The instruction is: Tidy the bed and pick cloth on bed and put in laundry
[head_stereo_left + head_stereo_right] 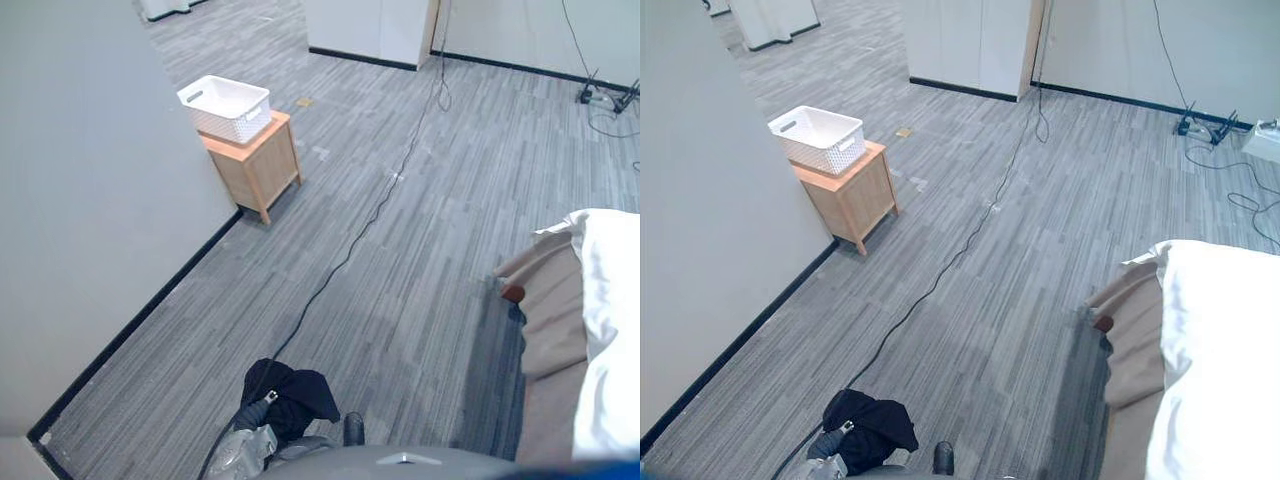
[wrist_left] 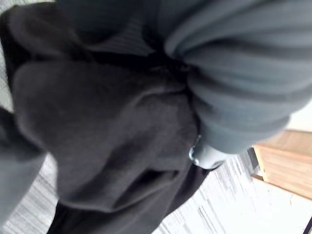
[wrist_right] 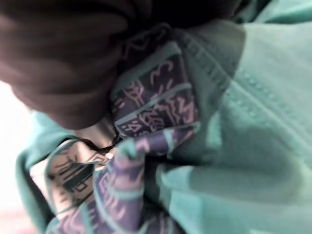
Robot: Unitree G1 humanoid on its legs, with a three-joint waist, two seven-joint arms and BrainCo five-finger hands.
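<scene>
Black cloth (image 1: pixel 292 392): bunched over my left hand (image 2: pixel 234 87); held in its grip. Right wrist view lists teal patterned cloth (image 3: pixel 243 126), close up.

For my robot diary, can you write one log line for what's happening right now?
left hand: holding black cloth | white basket: on wooden cabinet, ahead left | bed: right

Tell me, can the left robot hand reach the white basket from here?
Probably not yet. The left robot hand, holding a black cloth, is far from the white basket on the wooden cabinet; a stretch of carpet lies between.
</scene>
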